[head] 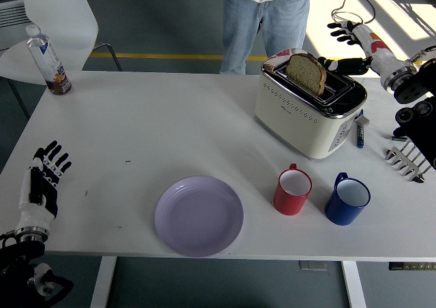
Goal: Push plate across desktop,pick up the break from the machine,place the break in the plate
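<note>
A slice of brown bread (306, 73) stands upright in a slot of the cream toaster (305, 109) at the back right of the white table. A lilac plate (199, 215) lies empty near the front edge. My right hand (347, 47) is open, fingers spread, just right of and behind the bread, above the toaster top, holding nothing. My left hand (42, 182) is open and hovers over the table's left front edge, far from the plate.
A red mug (293, 191) and a blue mug (347, 200) stand right of the plate. A metal rack (410, 158) and pens (360, 133) lie right of the toaster. A water bottle (48, 60) stands back left. A person (267, 15) stands behind the table.
</note>
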Controlling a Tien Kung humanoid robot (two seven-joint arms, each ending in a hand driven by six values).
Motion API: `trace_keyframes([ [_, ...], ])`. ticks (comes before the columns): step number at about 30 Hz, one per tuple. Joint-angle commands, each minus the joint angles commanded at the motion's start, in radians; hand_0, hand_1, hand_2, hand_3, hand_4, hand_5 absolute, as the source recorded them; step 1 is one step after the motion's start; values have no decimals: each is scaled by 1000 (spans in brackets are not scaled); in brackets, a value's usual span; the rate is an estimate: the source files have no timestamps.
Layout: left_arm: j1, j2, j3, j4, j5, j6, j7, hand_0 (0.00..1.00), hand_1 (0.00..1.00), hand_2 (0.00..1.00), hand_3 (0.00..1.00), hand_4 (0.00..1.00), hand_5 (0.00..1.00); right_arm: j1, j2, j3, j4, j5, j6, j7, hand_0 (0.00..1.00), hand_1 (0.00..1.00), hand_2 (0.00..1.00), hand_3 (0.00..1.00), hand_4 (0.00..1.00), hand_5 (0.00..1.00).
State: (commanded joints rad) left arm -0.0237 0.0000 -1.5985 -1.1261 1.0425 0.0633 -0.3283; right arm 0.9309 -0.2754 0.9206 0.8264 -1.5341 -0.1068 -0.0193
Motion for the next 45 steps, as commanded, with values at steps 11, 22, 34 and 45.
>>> trace_keyframes([
  [11,-13,0,29,6,-6,2,0,812,818,885,803,530,998,153,103,-92,-246,-56,42,-21,709,633,604,744,788,212],
  [22,-19,0,41,8,-7,3,-1,811,812,882,800,529,998,220,178,-136,-396,-154,39,-28,687,601,573,719,792,221],
  [34,-21,0,58,13,-13,3,-1,810,809,881,798,528,998,242,238,-173,-488,-174,23,-46,598,568,559,694,800,234],
  [45,-24,0,71,20,-16,4,-3,809,808,880,797,528,998,254,239,-150,-500,-192,-29,-45,598,571,562,698,808,241],
])
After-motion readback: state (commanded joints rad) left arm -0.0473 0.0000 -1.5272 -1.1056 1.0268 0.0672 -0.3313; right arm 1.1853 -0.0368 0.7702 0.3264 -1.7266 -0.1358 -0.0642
